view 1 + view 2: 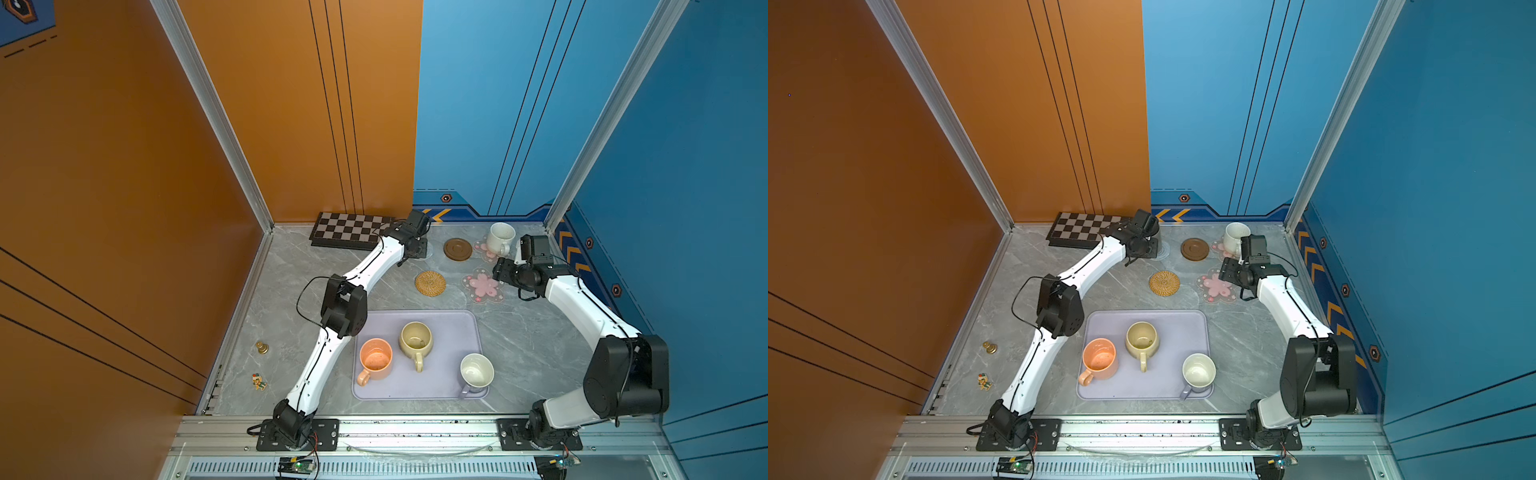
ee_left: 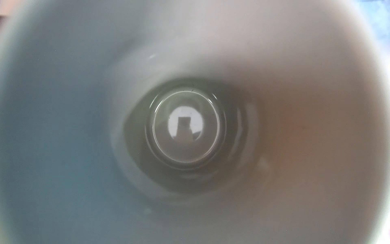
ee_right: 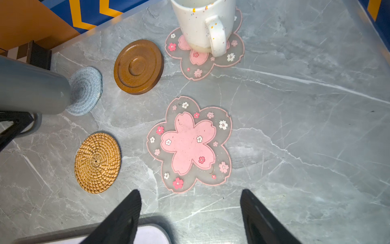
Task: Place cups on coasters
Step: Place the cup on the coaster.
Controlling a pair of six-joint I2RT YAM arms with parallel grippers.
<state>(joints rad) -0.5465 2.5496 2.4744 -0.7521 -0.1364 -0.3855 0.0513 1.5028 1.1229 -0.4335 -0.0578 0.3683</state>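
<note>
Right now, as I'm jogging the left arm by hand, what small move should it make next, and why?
Probably centre the tall grey cylindrical mug over the pale-blue spiral round coaster: the shut left gripper holds it, yet most of the coaster shows beside its base.

Grey marbled tabletop. At its far edge, against the orange wall, a black-and-grey chequered board, lying flat. Nearer, a lavender rounded-square tray. Well left of it, small brass pieces and a small colourful figure, apart.
</note>
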